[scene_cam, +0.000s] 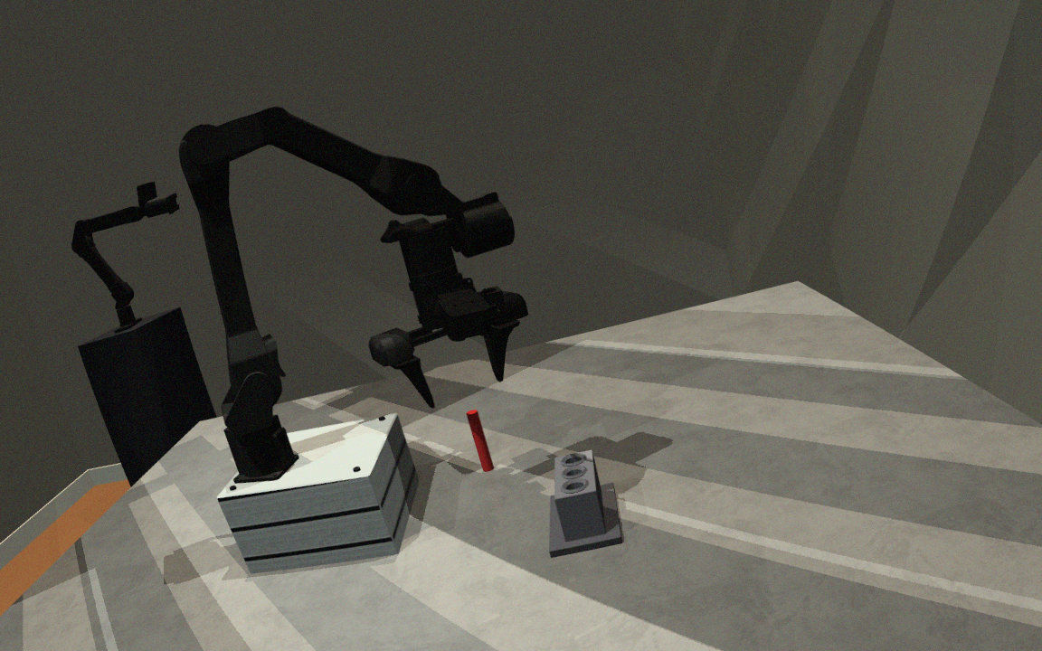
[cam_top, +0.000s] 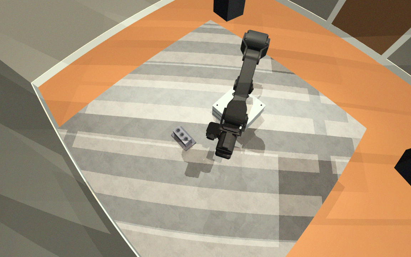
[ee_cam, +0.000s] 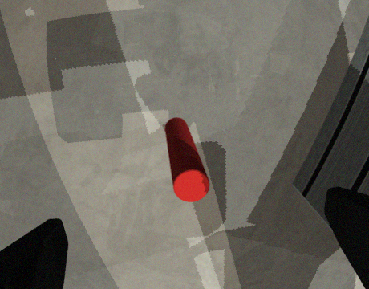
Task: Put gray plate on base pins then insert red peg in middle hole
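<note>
The red peg (scene_cam: 479, 441) (ee_cam: 191, 185) stands upright on the table, to the left of the base in the exterior view; the top view does not show it, with the arm in the way. The gray plate, a thick block with three holes (cam_top: 181, 139) (scene_cam: 580, 511), sits flat and level on the base (cam_top: 187, 148) (scene_cam: 582, 547). Its holes look empty. The pins are hidden. My gripper (scene_cam: 466, 393) (ee_cam: 200, 219) is open and empty, pointing down above the peg. In the wrist view the peg's top shows between the fingertips, slightly farther up the picture.
The arm stands on a white box (cam_top: 218, 110) (scene_cam: 306, 522), close to the peg; the box's side also shows at the right of the wrist view. A black stand (scene_cam: 144, 388) with another arm is behind. Striped shadows cross the table (cam_top: 156, 204) (scene_cam: 752, 485).
</note>
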### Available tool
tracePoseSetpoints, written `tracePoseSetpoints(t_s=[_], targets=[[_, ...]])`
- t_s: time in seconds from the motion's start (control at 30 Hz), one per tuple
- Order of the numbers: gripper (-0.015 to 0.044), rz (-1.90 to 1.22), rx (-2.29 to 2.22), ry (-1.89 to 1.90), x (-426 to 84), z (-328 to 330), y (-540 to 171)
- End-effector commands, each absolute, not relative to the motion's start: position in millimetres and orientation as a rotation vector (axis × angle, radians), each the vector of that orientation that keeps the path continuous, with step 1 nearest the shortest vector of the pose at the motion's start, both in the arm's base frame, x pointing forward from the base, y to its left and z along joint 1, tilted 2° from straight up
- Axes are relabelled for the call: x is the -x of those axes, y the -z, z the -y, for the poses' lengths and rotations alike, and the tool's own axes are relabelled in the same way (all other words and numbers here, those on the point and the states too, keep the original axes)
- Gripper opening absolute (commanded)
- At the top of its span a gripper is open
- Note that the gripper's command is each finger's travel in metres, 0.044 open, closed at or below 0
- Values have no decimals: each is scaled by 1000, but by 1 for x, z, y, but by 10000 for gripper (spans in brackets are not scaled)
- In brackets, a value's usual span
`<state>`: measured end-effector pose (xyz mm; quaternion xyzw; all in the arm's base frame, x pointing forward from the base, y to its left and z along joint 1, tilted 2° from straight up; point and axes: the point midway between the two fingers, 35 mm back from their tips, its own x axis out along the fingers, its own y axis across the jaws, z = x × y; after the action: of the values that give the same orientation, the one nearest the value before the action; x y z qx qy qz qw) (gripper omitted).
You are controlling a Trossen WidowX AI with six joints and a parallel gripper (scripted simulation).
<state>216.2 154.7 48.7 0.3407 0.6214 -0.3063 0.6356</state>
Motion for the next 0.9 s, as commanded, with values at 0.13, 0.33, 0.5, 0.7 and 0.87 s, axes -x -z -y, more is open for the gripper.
tracePoseSetpoints(t_s=[0.13, 0.33, 0.5, 0.7, 0.87], targets=[[440, -1416, -778, 708, -217, -155, -36], [440, -1416, -778, 708, -218, -156, -27], [440, -1417, -778, 708, -218, -156, -18], [440, -1417, -777, 708, -219, -157, -9], [440, -1417, -777, 708, -219, -157, 0]])
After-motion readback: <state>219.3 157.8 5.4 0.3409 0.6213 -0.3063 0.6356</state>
